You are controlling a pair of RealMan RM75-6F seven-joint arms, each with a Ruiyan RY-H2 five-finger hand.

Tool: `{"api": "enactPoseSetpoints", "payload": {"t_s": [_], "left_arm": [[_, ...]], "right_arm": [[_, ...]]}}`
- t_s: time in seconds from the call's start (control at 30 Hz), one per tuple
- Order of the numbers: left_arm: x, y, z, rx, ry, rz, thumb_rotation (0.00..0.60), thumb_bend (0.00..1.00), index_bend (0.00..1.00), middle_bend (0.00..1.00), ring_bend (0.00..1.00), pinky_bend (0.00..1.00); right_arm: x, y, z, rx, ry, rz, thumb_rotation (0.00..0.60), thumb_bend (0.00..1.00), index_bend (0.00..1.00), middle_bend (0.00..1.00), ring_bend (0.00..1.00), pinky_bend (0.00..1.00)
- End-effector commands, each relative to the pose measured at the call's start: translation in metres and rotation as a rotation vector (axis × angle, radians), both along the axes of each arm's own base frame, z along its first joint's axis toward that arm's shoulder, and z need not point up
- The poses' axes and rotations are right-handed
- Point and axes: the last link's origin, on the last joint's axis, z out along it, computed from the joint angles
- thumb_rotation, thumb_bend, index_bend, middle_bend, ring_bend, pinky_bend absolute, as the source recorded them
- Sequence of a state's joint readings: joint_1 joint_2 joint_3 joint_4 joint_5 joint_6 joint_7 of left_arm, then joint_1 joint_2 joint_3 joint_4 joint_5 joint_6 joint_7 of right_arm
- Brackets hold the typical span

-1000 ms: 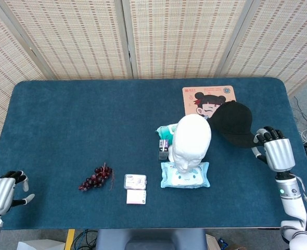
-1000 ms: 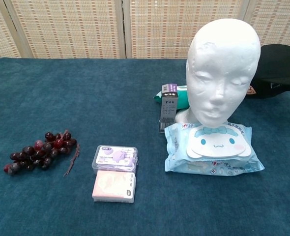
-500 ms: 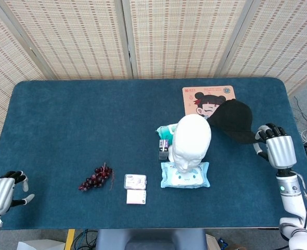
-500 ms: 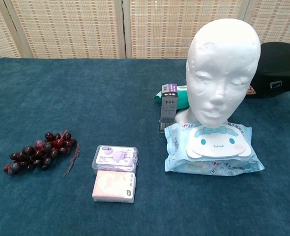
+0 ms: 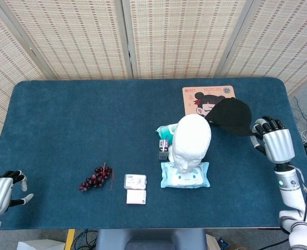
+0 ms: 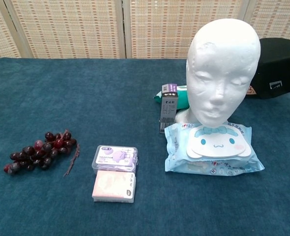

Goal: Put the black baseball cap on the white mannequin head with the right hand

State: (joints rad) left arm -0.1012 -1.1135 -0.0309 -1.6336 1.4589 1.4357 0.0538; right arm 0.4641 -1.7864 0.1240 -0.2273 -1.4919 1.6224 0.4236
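The white mannequin head (image 5: 191, 141) stands upright right of the table's centre, facing the front edge; the chest view shows its face (image 6: 223, 69). The black baseball cap (image 5: 230, 115) is just behind and to the right of it, tilted up off the cloth, and shows at the right edge of the chest view (image 6: 278, 66). My right hand (image 5: 272, 141) grips the cap's right edge with its fingers (image 5: 260, 128); only the head view shows it. My left hand (image 5: 1, 192) hangs off the front left corner, holding nothing, fingers apart.
A blue wipes pack (image 5: 185, 175) lies under the head's front. A green pack (image 5: 166, 130) and a dark box (image 5: 164, 148) sit at its left. A cartoon mat (image 5: 205, 97) lies behind the cap. Grapes (image 5: 95, 177) and two small boxes (image 5: 135, 181) lie front left.
The cap has risen and shifted towards the back of the table with the right hand on its edge; in the chest view it stands taller. The left hand has barely moved.
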Motion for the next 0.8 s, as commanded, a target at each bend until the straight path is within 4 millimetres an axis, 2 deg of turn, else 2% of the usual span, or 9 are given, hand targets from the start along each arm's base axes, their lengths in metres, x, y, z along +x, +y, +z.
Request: {"api": "enactPoseSetpoints", "payload": {"t_s": [0.03,0.27,0.8], "left_arm": [[0.000,0.000,0.001,0.003,0.000,0.003,0.600,0.01,0.67,0.48,0.37,0.52],[0.001,0.000,0.004,0.008,0.000,0.003,0.600,0.01,0.67,0.48,0.36,0.52],[0.001,0.000,0.005,0.008,0.000,0.011,0.600,0.01,0.67,0.48,0.36,0.52]], "right_arm": [[0.015,-0.009,0.004,-0.025,0.024,0.057,0.600,0.47,0.55,0.43,0.28,0.38],[0.037,-0.020,0.012,-0.084,0.045,0.134,0.600,0.46,0.58,0.44,0.28,0.38],[0.069,-0.036,0.030,-0.162,0.041,0.222,0.600,0.45,0.60,0.45,0.28,0.38]]}}
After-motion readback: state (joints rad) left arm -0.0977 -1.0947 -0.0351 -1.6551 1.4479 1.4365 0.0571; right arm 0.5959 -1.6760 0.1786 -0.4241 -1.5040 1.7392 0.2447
